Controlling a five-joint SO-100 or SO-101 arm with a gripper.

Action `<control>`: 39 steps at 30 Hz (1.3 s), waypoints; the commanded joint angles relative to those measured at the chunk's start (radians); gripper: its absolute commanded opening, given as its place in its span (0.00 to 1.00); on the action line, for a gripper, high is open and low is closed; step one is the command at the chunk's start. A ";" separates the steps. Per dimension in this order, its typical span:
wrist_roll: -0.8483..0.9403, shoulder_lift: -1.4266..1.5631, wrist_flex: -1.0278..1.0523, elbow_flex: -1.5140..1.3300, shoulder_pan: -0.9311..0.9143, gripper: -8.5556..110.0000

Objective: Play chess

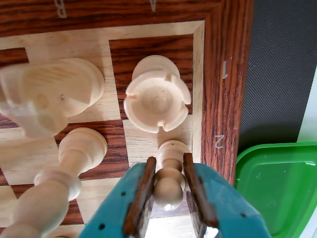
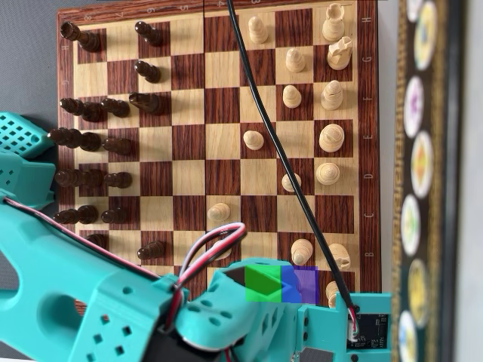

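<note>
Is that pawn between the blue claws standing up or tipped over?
Upright. In the wrist view the pawn stands on its base on the board, the end effector closed around it.

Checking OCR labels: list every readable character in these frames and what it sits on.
"1": chessboard border, wrist view, lying sideways.
"2": same border, further down.
"B": top border, cut by the frame edge.
Next top-border mark: too cropped to read.
Overhead view: border letters too small to read reliably.
</note>
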State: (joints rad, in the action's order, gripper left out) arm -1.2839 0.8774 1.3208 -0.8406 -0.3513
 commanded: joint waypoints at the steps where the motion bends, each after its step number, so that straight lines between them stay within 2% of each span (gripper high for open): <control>1: 0.006 0.017 -0.003 0.046 -0.008 0.12; 14: 0.005 0.118 0.000 0.032 0.005 0.12; 20: 0.000 0.144 0.081 0.028 -0.003 0.12; 39: -0.006 0.298 0.078 -0.225 -0.025 0.12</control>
State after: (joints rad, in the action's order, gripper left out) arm -1.2855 1.1106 1.4036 -1.0600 -0.3651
